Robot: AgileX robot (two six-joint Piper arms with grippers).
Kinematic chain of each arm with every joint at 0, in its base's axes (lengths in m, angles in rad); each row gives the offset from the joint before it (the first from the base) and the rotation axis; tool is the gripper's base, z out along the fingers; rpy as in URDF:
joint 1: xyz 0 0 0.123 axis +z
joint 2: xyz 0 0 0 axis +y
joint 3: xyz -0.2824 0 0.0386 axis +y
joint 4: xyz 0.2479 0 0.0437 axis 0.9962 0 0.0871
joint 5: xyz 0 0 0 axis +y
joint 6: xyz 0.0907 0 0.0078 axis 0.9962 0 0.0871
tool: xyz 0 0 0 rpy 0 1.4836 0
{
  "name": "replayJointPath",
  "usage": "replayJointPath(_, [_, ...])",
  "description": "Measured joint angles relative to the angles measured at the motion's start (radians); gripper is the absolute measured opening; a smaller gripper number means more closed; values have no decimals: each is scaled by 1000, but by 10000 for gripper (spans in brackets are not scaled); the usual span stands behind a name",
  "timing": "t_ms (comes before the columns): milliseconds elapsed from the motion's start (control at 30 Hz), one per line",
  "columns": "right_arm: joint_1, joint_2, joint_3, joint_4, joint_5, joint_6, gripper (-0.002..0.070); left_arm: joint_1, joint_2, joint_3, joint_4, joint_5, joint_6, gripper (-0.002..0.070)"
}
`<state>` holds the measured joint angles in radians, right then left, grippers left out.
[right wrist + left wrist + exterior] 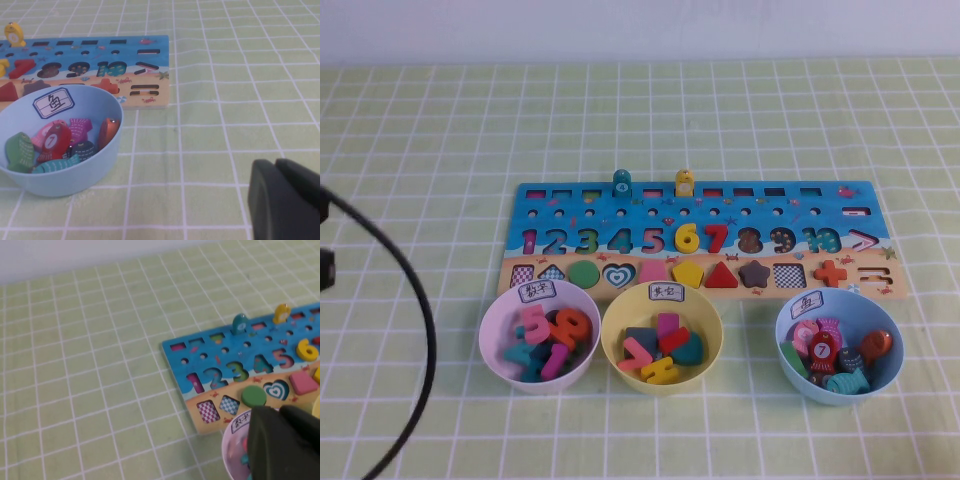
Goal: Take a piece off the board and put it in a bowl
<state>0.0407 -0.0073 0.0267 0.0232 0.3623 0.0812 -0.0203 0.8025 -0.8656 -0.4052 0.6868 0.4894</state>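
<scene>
On the left, the left gripper (285, 440) hung high over the near left part of the table, off to the near left of the pink bowl (540, 335); only its dark fingers (270, 440) showed in its wrist view, lying together with almost no gap and holding nothing, and it did not appear in the high view at all, where only a black cable (415, 300) crossed the left edge. The green disc (584, 274) still lay in its hollow in the near row of the board (695, 240), between a checkered diamond (552, 273) and the teal heart (618, 275). I judged that the main danger was here: the disc was flat and stood only a little out of the hollow, so closed or badly centred fingers could slip over it, or catch the heart beside it. The yellow bowl (661, 335) stood just near of the board, close beside the pink one, so a release made a little too far left could drop the disc into the wrong bowl. On the right, the right gripper (285, 200) rested low near the blue bowl (55, 140), its fingers (265, 200) also nearly together and empty. Only the high view showed all three bowls and the whole board; only the wrist views showed the grippers.
</scene>
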Motion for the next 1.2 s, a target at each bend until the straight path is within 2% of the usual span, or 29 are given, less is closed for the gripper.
replayJointPath(233, [0, 0, 0, 0, 0, 0, -17, 0, 303, -236, 4, 211, 28, -5])
replayJointPath(400, [0, 0, 0, 0, 0, 0, -17, -4, 462, -343, 10, 265, 1, -5])
replayJointPath(500, [0, 0, 0, 0, 0, 0, -17, -46, 535, -396, 63, 263, -21, -5])
replayJointPath(733, [0, 0, 0, 0, 0, 0, -17, -266, 713, -534, 354, 266, -194, -5])
replayJointPath(867, [0, 0, 0, 0, 0, 0, -17, -343, 823, -608, 460, 279, -247, -5])
replayJointPath(967, [0, 0, 0, 0, 0, 0, -17, -376, 902, -669, 482, 292, -262, -5])
replayJointPath(1200, [0, 0, 0, 0, 0, 0, -17, -385, 1072, -789, 493, 383, -272, -5])
